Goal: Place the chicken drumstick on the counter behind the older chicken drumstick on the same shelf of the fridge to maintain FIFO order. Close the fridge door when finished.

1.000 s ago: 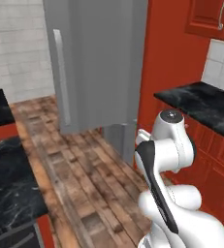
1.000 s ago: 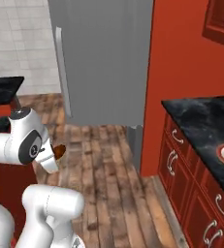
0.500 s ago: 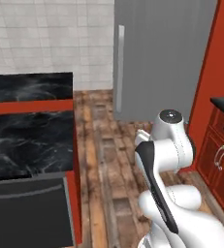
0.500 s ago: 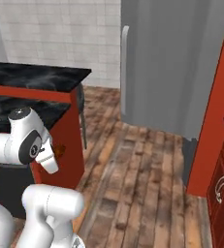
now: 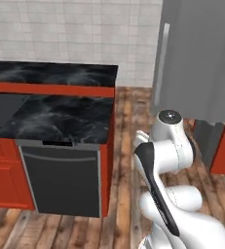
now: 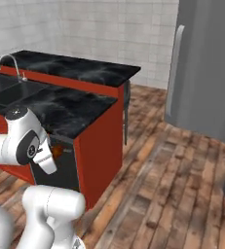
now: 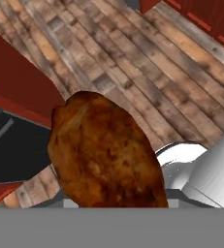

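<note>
While the arm sits folded low over its base, the chicken drumstick (image 7: 106, 152) hangs right at the hand camera, a browned, roasted lump at about 6 o'clock of the hand view, over bare wood-plank floor (image 7: 147, 72). The fingertips themselves are hidden behind the meat, so the grip cannot be read directly; the drumstick sits off the floor where the fingers should be, so the gripper (image 7: 114, 201) is probably pinched on it.

From the left base view, the grey fridge (image 5: 206, 63) stands at 1 o'clock with its long bar handle (image 5: 160, 61) facing the room. From the right base view it is at 2 o'clock (image 6: 209, 68). The black marble-look counter (image 6: 75, 104) runs off at 9 to 10 o'clock, with a sink faucet (image 6: 10, 62) at its far end and a dark dishwasher front (image 5: 63, 182) below. Whether the fridge door is open or shut is hard to judge from these angles, and no shelf is visible.

Risks from here:
- The drumstick is rounded and tapered, so it could slip or rotate between the fingers if the arm swings fast toward the fridge.
- The base is close to the counter corner (image 5: 111, 92); a wide turn might clip it.
- Reaching past the older piece on the shelf could knock it forward or off, spoiling the order.
- If the door stands only partly open, the elbow may strike it.
</note>
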You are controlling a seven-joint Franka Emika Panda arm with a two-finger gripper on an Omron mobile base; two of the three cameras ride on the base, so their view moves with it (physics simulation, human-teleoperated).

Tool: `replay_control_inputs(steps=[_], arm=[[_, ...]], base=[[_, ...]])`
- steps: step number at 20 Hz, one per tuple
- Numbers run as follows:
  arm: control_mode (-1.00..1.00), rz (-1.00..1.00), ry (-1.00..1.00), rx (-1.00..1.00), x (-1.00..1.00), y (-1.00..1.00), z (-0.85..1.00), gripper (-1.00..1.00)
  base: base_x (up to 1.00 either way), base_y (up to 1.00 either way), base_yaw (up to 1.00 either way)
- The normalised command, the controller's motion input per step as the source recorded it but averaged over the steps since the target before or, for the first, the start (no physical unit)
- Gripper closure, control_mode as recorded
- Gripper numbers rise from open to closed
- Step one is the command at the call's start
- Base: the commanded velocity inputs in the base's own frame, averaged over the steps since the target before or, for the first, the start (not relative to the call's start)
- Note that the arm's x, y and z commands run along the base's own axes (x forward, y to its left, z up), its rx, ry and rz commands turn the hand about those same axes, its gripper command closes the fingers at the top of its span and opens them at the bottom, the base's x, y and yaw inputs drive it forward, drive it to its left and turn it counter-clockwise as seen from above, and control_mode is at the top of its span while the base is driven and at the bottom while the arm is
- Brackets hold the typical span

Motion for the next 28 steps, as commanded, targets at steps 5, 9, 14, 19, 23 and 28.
replay_control_inputs(steps=[5,9,14,19,23,28], arm=[[1.00,0.00,0.00,0.00,0.00,0.00,0.00,1.00],[1.00,0.00,0.00,0.00,0.00,0.00,0.00,1.00],[1.00,0.00,0.00,0.00,0.00,0.00,0.00,1.00],[1.00,0.00,0.00,0.00,0.00,0.00,0.00,1.00],[1.00,0.00,0.00,0.00,0.00,0.00,0.00,1.00],[1.00,0.00,0.00,0.00,0.00,0.00,0.00,1.00]], base=[[-0.04,0.98,0.53],[0.00,1.00,0.53],[0.04,0.99,0.53],[0.37,0.87,0.49],[0.95,0.80,0.36],[1.00,0.26,0.36]])
